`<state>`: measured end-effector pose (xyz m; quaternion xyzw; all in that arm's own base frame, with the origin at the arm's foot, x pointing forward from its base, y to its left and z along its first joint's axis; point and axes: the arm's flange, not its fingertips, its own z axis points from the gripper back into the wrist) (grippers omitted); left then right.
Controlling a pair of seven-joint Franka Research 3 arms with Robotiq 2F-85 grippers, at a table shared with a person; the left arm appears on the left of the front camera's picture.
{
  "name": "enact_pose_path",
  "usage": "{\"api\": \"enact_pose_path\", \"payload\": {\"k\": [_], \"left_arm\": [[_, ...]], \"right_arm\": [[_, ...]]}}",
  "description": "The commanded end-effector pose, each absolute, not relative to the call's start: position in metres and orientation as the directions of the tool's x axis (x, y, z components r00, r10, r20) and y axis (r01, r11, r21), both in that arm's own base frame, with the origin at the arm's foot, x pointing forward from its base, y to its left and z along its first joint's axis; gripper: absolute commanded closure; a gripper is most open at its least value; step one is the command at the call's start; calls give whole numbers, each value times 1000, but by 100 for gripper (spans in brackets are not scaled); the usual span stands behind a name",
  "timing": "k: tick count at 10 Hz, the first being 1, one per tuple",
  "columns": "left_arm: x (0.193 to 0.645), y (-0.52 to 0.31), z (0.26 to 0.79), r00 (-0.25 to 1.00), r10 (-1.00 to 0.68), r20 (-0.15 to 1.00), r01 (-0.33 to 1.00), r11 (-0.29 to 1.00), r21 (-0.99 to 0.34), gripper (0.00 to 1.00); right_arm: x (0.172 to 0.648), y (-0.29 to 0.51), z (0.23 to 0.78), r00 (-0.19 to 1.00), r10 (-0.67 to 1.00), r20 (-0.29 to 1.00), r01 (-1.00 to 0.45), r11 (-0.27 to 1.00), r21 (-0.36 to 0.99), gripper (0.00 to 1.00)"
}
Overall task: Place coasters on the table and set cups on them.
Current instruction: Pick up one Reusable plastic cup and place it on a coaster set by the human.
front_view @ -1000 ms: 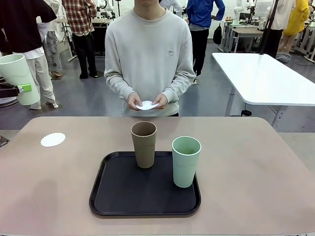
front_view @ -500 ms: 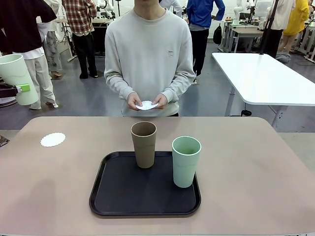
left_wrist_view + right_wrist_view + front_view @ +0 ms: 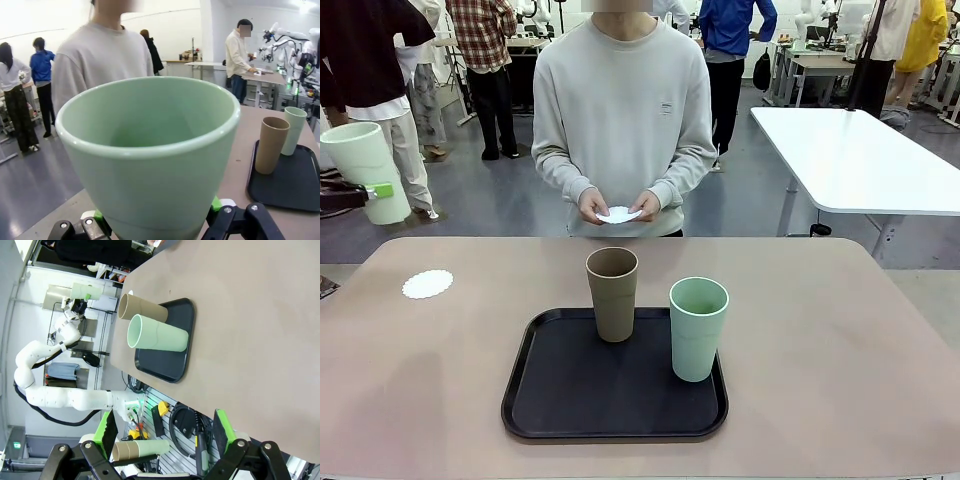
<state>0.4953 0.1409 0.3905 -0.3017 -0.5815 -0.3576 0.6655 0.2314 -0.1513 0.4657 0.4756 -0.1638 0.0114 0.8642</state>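
My left gripper (image 3: 375,192) is shut on a pale mint cup (image 3: 360,165), held in the air past the table's left edge and leaning a little. In the left wrist view this cup (image 3: 150,160) looms between the green pads of the left gripper (image 3: 160,227). One white scalloped coaster (image 3: 427,284) lies on the beige table (image 3: 840,330) at the left. The person's hands hold more white coasters (image 3: 618,214). A tan cup (image 3: 612,293) and a second mint cup (image 3: 698,328) stand on the black tray (image 3: 570,400). My right gripper (image 3: 165,440) is open above the table (image 3: 250,315), holding nothing.
A white rectangular table (image 3: 860,160) stands behind at the right. The person stands at the far edge, in the middle. Bare tabletop lies on both sides of the tray (image 3: 290,185). Other people stand in the room behind.
My left gripper has brought the mint cup slightly down and to the right. The person's hands, the coaster and the two cups on the tray have not moved.
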Motion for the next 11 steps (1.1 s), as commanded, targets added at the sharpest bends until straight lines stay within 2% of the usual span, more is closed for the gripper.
{"api": "enact_pose_path", "payload": {"k": [1, 5, 8, 11], "left_arm": [[505, 137, 370, 37, -158, 987, 858, 512, 50, 16], [506, 136, 346, -16, -171, 985, 877, 471, 96, 16], [513, 132, 324, 14, -215, 977, 881, 465, 90, 16], [519, 131, 304, 82, -209, 974, 877, 479, 29, 16]], "right_arm": [[231, -152, 465, 946, -136, 295, -178, 542, 821, 0], [231, -152, 465, 946, -136, 295, -178, 542, 821, 0], [231, -152, 465, 946, -136, 295, -178, 542, 821, 0], [231, -152, 465, 946, -136, 295, -178, 542, 821, 0]]}}
